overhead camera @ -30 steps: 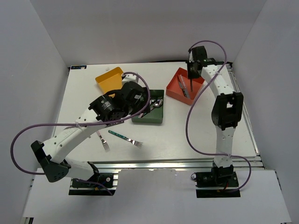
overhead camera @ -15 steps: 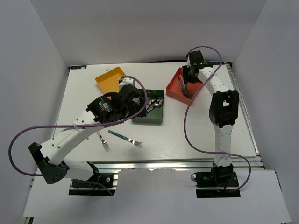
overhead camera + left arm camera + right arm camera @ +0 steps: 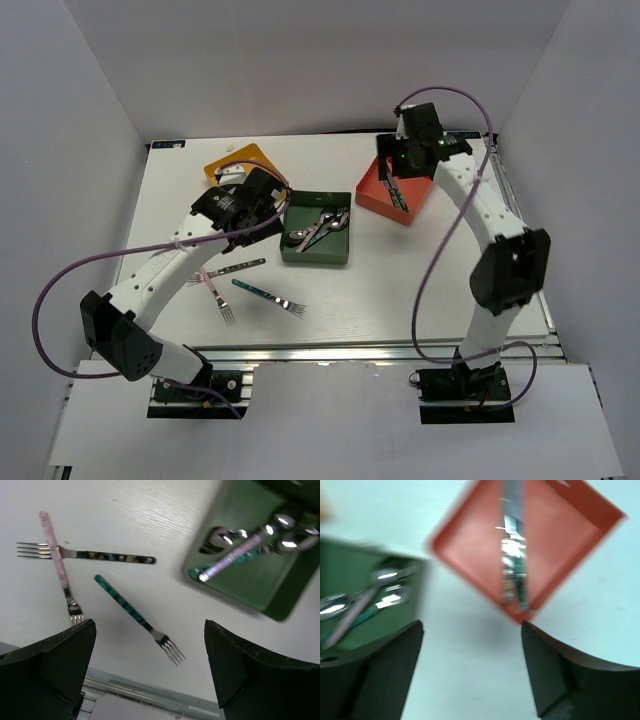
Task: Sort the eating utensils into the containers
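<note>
Three forks lie on the white table: a pink-handled one (image 3: 57, 562), a dark-handled one (image 3: 100, 556) crossing it, and a teal-handled one (image 3: 131, 611). My left gripper (image 3: 150, 625) hangs open above them with nothing in it; in the top view it (image 3: 266, 196) sits between the yellow tray (image 3: 232, 163) and the dark green tray (image 3: 300, 255). The green tray holds spoons (image 3: 325, 225). Knives (image 3: 512, 565) lie in the red-orange tray (image 3: 470, 545). Open and empty, my right gripper (image 3: 472, 625) hovers above that tray.
The green tray (image 3: 345, 560) is blurred at the left of the right wrist view. The table's metal front rail (image 3: 145, 700) runs just beyond the forks. White walls enclose the table on three sides.
My right gripper has opened, and the knife it held now lies in the red-orange tray. The left arm has swung back toward the yellow tray, uncovering the forks.
</note>
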Available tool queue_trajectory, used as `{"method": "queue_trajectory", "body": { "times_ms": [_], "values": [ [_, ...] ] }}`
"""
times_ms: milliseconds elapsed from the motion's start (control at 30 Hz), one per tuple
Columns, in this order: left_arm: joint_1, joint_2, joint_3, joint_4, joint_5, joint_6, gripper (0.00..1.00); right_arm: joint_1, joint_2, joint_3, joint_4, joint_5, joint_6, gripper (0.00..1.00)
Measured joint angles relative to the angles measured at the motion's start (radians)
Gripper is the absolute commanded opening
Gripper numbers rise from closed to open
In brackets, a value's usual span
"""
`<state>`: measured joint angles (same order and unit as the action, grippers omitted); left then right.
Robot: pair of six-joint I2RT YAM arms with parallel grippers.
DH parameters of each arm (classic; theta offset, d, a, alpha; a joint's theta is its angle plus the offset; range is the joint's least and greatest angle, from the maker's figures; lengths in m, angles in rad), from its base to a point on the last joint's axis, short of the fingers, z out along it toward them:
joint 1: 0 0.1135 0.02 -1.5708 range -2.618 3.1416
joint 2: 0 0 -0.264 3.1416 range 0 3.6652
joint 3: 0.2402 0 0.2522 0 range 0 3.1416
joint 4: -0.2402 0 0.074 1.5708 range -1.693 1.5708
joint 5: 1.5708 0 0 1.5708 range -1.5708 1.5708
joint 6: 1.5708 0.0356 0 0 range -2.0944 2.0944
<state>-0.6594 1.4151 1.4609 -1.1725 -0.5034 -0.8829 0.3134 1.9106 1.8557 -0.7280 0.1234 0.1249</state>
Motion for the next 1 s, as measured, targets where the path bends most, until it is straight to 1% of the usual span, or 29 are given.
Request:
{"method": "queue_trajectory", "body": {
  "times_ms": [67, 100, 200, 233, 267, 333, 433, 533, 633, 767, 900, 1000],
  "values": [
    [0.050, 0.015, -0.040, -0.009, -0.021, -0.040, 0.98, 0.073, -0.129, -0.085, 0.019, -0.026, 0.011, 0.86],
    [0.068, 0.017, -0.061, -0.016, -0.029, -0.061, 0.98, 0.127, -0.197, -0.131, 0.032, -0.048, 0.018, 0.89],
    [0.134, 0.013, -0.116, -0.018, -0.034, -0.097, 0.98, 0.288, -0.338, -0.267, 0.105, -0.107, 0.026, 0.89],
    [0.165, 0.010, -0.137, -0.012, -0.029, -0.101, 0.98, 0.324, -0.358, -0.296, 0.116, -0.113, 0.026, 0.89],
    [0.200, 0.006, -0.161, 0.003, -0.020, -0.103, 0.98, 0.397, -0.388, -0.356, 0.137, -0.123, 0.032, 0.89],
    [0.270, 0.003, -0.208, 0.036, 0.003, -0.103, 0.98, 0.469, -0.407, -0.436, 0.156, -0.140, 0.055, 0.88],
    [0.355, 0.019, -0.267, 0.073, 0.032, -0.108, 0.97, 0.494, -0.410, -0.528, 0.162, -0.157, 0.097, 0.88],
    [0.377, 0.064, -0.296, 0.105, 0.051, -0.129, 0.94, 0.492, -0.422, -0.587, 0.160, -0.166, 0.131, 0.88],
    [0.377, 0.127, -0.303, 0.133, 0.060, -0.174, 0.90, 0.499, -0.465, -0.628, 0.156, -0.176, 0.150, 0.88],
    [0.377, 0.173, -0.304, 0.185, 0.087, -0.212, 0.81, 0.512, -0.552, -0.690, 0.156, -0.189, 0.161, 0.88],
    [0.364, 0.190, -0.306, 0.217, 0.109, -0.244, 0.80, 0.517, -0.610, -0.748, 0.151, -0.192, 0.160, 0.88],
    [0.311, 0.185, -0.322, 0.240, 0.112, -0.276, 0.80, 0.517, -0.621, -0.774, 0.147, -0.195, 0.160, 0.87]
  ]
}}
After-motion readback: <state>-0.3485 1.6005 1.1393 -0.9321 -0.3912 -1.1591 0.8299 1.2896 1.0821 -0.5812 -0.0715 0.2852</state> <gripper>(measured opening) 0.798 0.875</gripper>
